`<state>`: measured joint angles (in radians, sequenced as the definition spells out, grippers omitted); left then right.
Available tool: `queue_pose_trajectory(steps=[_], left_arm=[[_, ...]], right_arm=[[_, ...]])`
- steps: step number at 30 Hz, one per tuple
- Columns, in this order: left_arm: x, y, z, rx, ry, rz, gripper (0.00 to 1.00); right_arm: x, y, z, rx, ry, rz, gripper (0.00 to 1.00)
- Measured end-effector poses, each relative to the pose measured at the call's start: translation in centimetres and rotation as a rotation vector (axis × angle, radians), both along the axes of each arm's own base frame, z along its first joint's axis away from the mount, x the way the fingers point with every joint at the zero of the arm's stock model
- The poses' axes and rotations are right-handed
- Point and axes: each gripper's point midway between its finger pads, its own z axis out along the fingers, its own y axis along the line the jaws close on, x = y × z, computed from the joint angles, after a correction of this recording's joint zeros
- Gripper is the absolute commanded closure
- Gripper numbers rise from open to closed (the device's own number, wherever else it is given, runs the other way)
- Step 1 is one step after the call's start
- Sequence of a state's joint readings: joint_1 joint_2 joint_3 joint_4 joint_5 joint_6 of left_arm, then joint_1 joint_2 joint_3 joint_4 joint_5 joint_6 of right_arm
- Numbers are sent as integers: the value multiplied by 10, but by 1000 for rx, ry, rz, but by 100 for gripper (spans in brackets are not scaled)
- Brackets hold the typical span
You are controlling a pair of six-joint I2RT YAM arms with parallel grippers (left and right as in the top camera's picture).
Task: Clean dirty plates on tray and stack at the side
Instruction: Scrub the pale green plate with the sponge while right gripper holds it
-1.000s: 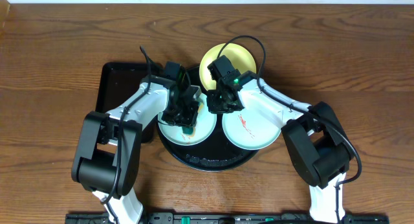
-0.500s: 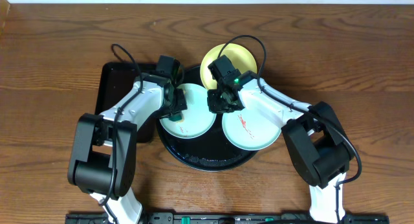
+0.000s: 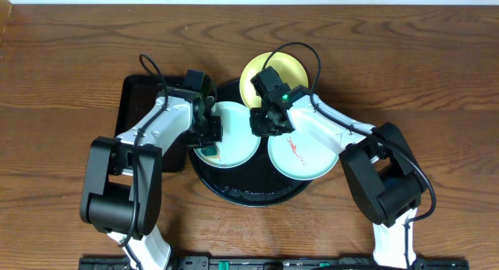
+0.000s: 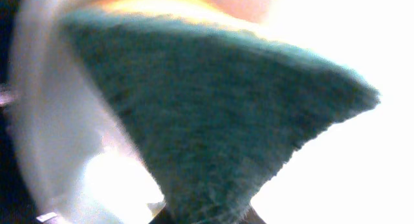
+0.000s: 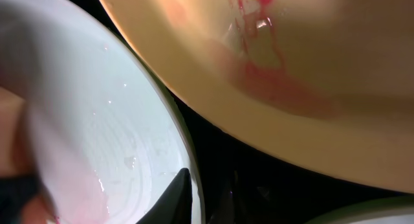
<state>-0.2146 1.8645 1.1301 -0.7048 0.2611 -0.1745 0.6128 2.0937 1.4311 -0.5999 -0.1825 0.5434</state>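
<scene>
From my seat the round black tray (image 3: 249, 190) sits at the middle of the table, close in front of both arm bases. On it lie two pale blue-white plates. One is at 9 o'clock (image 3: 238, 141). The other is at 3 o'clock (image 3: 312, 157), it carries a red smear (image 3: 292, 149), and it reaches over the tray rim.

The left gripper (image 3: 210, 133) is at the 9 o'clock edge of the first plate, closed on a green sponge (image 4: 213, 114). The sponge fills the left wrist view, with white plate under it.

The right gripper (image 3: 263, 126) hangs between the two pale plates. In its wrist view I see one dark fingertip (image 5: 181, 191) at a pale rim. The jaws stand slightly open.

The yellow plate (image 3: 281, 67) is at 12 o'clock, over the far rim, and has a reddish smear (image 5: 272, 81). A rectangular black tray (image 3: 136, 98) lies at 9 o'clock, beside the round one.
</scene>
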Motion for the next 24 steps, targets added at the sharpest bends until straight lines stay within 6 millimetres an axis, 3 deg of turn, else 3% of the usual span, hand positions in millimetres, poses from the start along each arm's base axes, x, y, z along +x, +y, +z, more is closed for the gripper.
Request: queue_pose_trajectory(steps=[4, 9, 15, 20, 24], left_arm=[[-1, -17, 1, -103, -24, -116, 92], [15, -30, 3, -171, -105, -164, 92], [29, -29, 5, -191, -143, -114, 92], [41, 0, 21, -183, -118, -10, 93], [54, 45, 41, -105, -142, 92, 92]], right_arm=[[1, 0, 0, 2, -2, 0, 81], [1, 0, 0, 2, -2, 0, 81], [1, 0, 0, 2, -2, 0, 80], [1, 0, 0, 2, -2, 0, 80], [1, 0, 0, 2, -2, 0, 80]])
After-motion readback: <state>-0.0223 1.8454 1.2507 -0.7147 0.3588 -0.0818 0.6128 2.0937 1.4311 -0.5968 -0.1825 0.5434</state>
